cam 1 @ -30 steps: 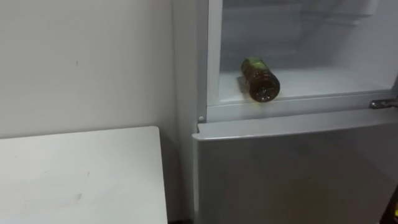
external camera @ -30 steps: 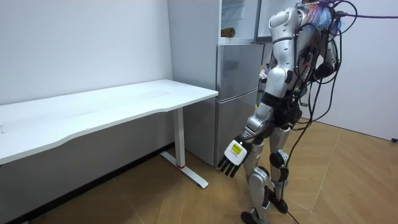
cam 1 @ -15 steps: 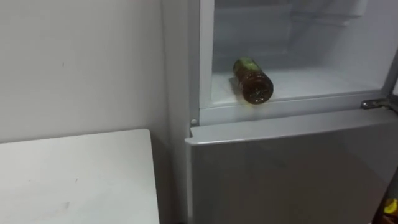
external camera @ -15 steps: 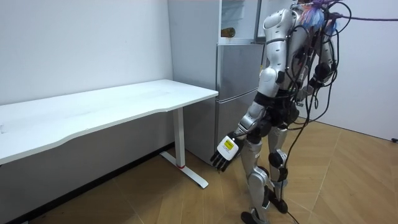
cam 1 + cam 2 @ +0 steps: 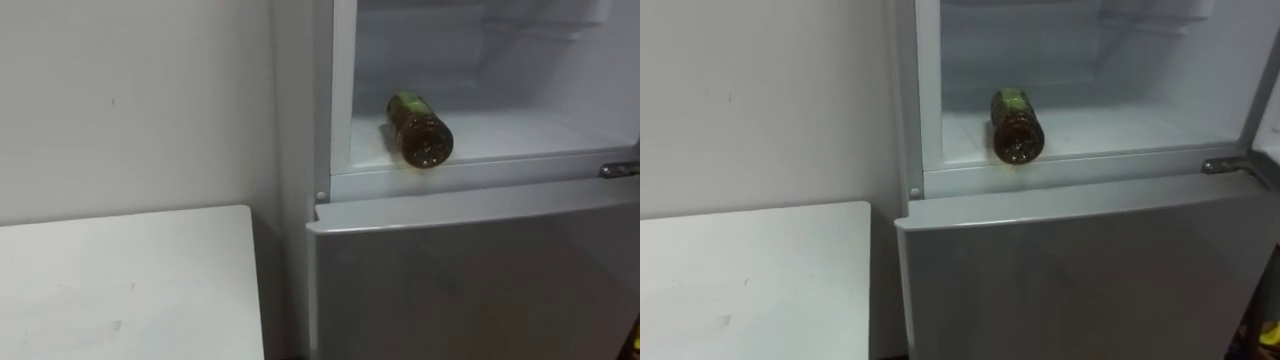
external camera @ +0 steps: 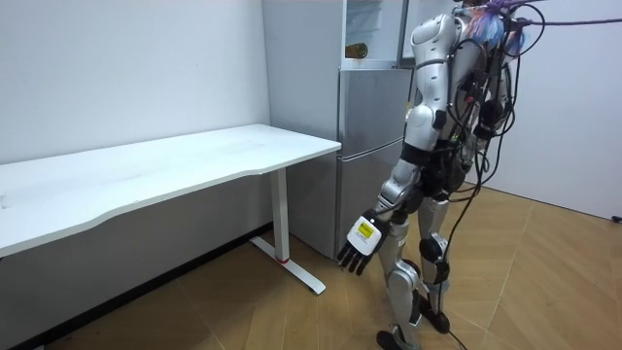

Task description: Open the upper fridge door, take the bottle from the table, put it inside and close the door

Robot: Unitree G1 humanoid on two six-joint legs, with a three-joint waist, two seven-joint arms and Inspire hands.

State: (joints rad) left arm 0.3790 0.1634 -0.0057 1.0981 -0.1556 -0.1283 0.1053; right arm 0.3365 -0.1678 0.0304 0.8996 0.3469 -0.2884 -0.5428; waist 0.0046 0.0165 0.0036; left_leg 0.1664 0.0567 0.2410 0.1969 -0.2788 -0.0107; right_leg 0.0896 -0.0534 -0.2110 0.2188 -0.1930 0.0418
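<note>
Already the bottle (image 5: 419,127) lies sideways at the lip of the upper fridge (image 5: 480,172). Left hand (image 6: 362,243) hangs, fingers loosely straight; step away without jolting the cabinet.

The brown bottle (image 5: 419,128) with a green label lies on its side in the open upper fridge (image 5: 480,140), base facing outward near the front edge.

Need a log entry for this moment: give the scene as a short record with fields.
bottle: lying on its side on the floor of the upper fridge, near the front left corner, base toward the camera
upper fridge: door open
lower door: shut
left hand: hangs open beside the robot's leg, holding nothing
table: white, left of the fridge
task state: bottle is inside
</note>
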